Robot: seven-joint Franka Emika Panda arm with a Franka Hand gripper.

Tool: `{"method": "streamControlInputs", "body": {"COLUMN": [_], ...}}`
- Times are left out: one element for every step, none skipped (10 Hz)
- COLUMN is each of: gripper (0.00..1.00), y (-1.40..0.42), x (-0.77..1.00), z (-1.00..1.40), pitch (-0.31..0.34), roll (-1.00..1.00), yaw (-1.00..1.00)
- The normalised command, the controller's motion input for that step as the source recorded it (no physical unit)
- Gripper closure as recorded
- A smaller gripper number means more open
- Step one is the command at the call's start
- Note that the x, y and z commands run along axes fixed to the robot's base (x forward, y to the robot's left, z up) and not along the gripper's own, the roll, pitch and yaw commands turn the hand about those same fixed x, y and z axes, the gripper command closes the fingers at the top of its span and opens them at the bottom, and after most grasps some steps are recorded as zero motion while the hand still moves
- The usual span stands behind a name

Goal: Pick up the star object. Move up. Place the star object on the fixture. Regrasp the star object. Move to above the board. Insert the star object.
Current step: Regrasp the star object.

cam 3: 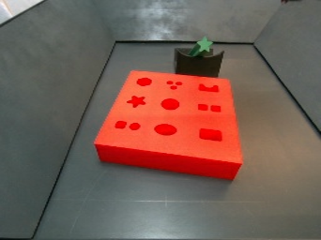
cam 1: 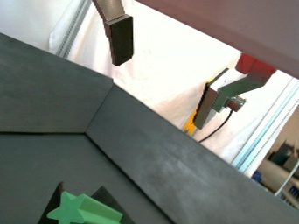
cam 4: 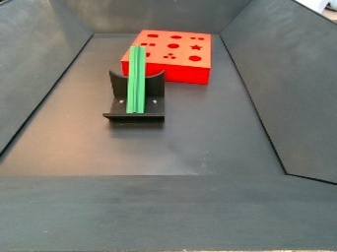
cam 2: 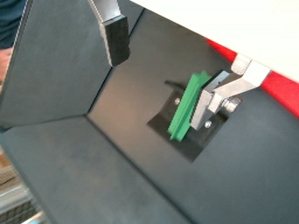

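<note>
Star object (cam 4: 136, 81): long bright-green peg of star section, lying in the notch of the fixture (cam 4: 137, 108), leaning against its upright back; in a side view its star-shaped end (cam 3: 201, 45) shows above the fixture's top (cam 3: 198, 62). Nothing grips it. Fixture: small dark bracket on a base plate, standing on the dark floor just beyond the board's far edge in a side view (cam 3: 175, 117), and in front of the board (cam 4: 175, 54) in the other; fixture and board are close, contact cannot be told. Board: red-orange slab on the floor, top cut with star, round, oval, square and crown-shaped holes, all seen empty. Gripper (cam 2: 163, 66): shows in both wrist views only, raised clear of the peg; jaws spread wide with nothing between the fingers. One finger (cam 2: 114, 39) is a dark pad on a silver plate, the other (cam 2: 222, 94) lies across the view near the peg (cam 2: 187, 105) and fixture below. In a wrist view the peg's end (cam 1: 82, 210) appears at the frame's edge, fingers (cam 1: 121, 39) well apart from it.
</note>
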Motion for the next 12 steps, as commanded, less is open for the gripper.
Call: {"method": "streamControlInputs", "body": {"gripper": [0.0,0.0,0.0,0.0,0.0,0.0,0.0,0.0,0.0,0.0,0.0,0.0], "y": [-0.06,-0.04,-0.05,-0.05,0.04,0.04,0.04,0.03,0.03,0.03,0.03,0.02], "x": [0.11,0.11,0.09,0.08,0.03,0.03,0.05,0.05,0.06,0.07,0.08,0.08], "z": [-0.01,0.0,-0.01,-0.01,-1.0,-1.0,-1.0,-1.0,-1.0,-1.0,-1.0,-1.0], "pitch": [0.122,0.082,0.028,0.001,0.026,0.021,-0.033,-0.06,-0.101,-0.125,-0.128,-0.127], "roll": [0.34,0.23,0.18,0.17,0.11,0.11,0.11,0.1,0.08,0.08,0.08,0.08], "yaw": [0.26,0.26,0.24,0.23,0.25,0.23,0.19,0.17,0.14,0.09,0.05,0.03]}}
